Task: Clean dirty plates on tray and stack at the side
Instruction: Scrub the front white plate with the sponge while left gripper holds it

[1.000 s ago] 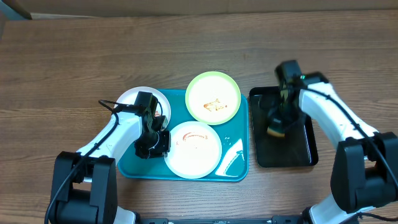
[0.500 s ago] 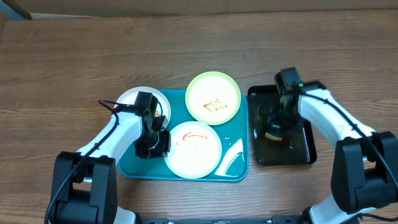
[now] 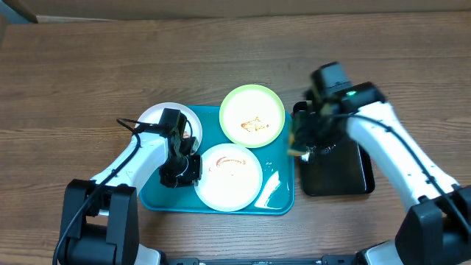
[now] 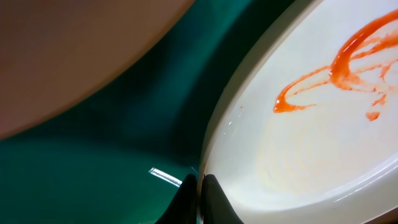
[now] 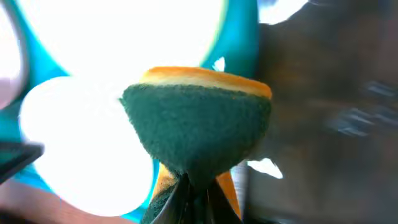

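Observation:
On the teal tray (image 3: pixel 276 199) lie a white plate (image 3: pixel 228 177) with an orange smear and a light green plate (image 3: pixel 252 115) with a smear. A second white plate (image 3: pixel 151 116) sits at the tray's far left corner, partly under my left arm. My left gripper (image 3: pixel 190 166) is shut on the rim of the near white plate (image 4: pixel 298 143). My right gripper (image 3: pixel 303 140) is shut on a green and yellow sponge (image 5: pixel 196 121) and holds it above the gap between the teal tray and the black tray (image 3: pixel 346 173).
The narrow black tray stands to the right of the teal tray. The wooden table (image 3: pixel 88 66) surrounds both trays. A cardboard edge runs along the back.
My right gripper has lifted the sponge off the black tray and moved left toward the teal tray. The black tray shifted slightly. My left arm has not moved.

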